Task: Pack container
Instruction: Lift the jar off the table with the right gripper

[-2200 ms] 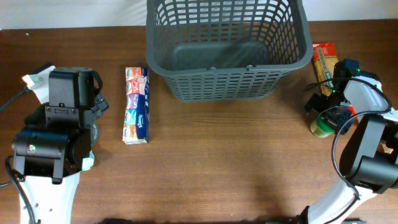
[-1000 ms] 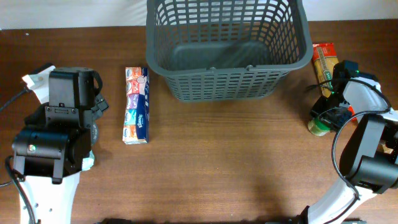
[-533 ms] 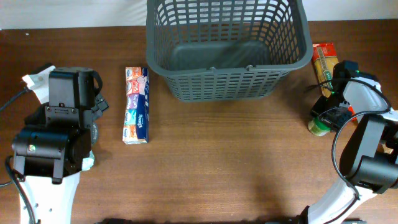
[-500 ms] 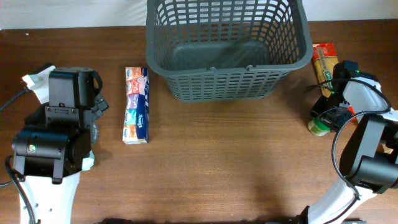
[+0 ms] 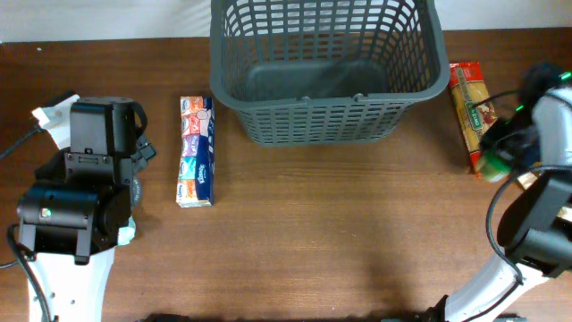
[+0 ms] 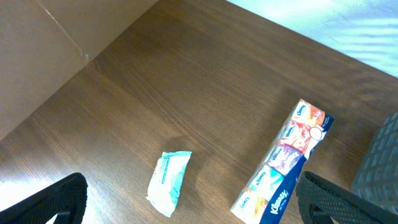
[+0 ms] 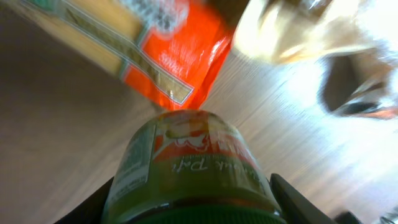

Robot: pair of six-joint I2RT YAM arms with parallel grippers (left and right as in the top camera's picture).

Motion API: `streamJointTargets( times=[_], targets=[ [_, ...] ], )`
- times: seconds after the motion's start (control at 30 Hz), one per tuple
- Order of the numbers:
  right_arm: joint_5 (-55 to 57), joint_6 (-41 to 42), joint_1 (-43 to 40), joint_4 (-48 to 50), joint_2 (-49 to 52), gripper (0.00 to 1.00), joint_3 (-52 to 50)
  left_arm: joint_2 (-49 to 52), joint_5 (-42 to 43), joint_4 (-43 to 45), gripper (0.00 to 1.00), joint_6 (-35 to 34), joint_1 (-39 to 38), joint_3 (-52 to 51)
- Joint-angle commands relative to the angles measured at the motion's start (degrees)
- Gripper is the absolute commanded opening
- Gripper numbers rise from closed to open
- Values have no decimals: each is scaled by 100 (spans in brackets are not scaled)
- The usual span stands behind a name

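Container (image 5: pixel 329 100) sits upright at the far middle of the table (image 5: pixel 340 241), open side up

Right gripper (image 7: pixel 194 198) is clamped on a green-lidded jar (image 7: pixel 186 155), one finger on each side of it. The jar is out at the right edge of the table, just beside the near end of the pasta pack (image 5: pixel 466 100) and well right of the container. The jar is off the wood

Left gripper (image 6: pixel 193 190) is over the left side of the table, jaws wide apart. A small pale-blue wipes packet (image 6: pixel 169 182) lies flat below it. The tissue multipack (image 5: pixel 196 150) lies lengthwise between the left arm and the container, near the container's front-left corner but not touching it
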Motion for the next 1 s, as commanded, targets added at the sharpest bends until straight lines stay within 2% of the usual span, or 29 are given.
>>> streamJointTargets(
  times=[0.0, 0.13, 0.27, 0.43, 0.77, 0.97],
  targets=[
    [94, 24, -199, -507, -90, 4, 1202, -46, 22, 4, 100, -33, 28, 83],
    [-341, -116, -232, -1207, -90, 4, 2319, -46, 22, 4, 100, -33, 28, 83],
    [-1547, -428, -142, -1847, -92, 4, 3630, -46, 22, 4, 100, -33, 28, 83],
    [-2806, -577, 92, -1952, -168, 4, 4804, -46, 22, 4, 100, -33, 28, 83],
    [-3049, -573, 1010, -1873, -216, 4, 6940, -46, 22, 4, 100, -35, 28, 83],
    [-3062, -553, 1956, -1646, -214, 4, 7357, -46, 22, 4, 100, -33, 28, 83]
  ],
)
